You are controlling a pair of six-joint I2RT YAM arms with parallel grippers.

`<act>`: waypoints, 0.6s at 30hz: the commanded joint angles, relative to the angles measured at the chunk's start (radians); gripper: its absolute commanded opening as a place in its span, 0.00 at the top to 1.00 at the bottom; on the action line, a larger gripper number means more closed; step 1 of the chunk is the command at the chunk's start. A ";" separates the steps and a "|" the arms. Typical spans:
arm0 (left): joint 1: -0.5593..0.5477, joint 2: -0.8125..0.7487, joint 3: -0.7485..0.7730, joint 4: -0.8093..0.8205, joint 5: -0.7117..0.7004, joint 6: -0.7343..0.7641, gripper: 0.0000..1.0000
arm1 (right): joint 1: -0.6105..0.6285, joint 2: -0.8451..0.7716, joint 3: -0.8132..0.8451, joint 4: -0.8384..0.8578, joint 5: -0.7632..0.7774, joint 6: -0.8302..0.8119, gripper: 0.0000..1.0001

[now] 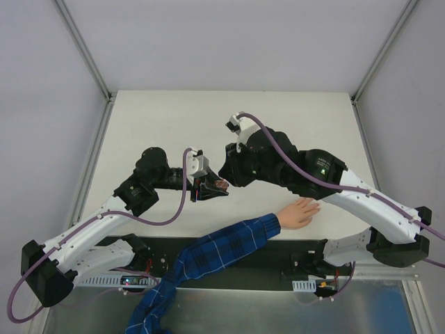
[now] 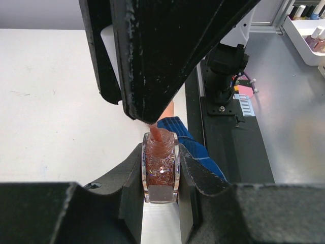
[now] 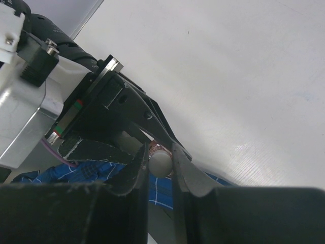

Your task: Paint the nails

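A pale peach hand [image 1: 299, 212] lies flat on the table, its arm in a blue-and-white plaid sleeve [image 1: 222, 247]. The nails are too small to make out. My left gripper [image 1: 211, 188] is shut on a small dark reddish bottle [image 1: 221, 185], held above the table left of the hand. In the left wrist view the bottle [image 2: 161, 165] sits upright between the jaws of the gripper [image 2: 161, 179], its brush reaching up to the right gripper. My right gripper [image 1: 226, 172] is shut on the bottle's pale round cap [image 3: 160, 163], which sits between the fingertips of the gripper [image 3: 160, 158].
A white tray [image 2: 309, 38] of other polish bottles stands on the metal surface off the table's near edge. The black mounting strip [image 1: 278, 252] and the arm bases run along the near edge. The enclosure's frame posts [image 1: 87, 59] rise at the back corners.
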 commanded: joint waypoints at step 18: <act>-0.001 -0.020 -0.012 0.126 0.033 -0.074 1.00 | 0.062 0.005 -0.035 0.030 0.090 -0.053 1.00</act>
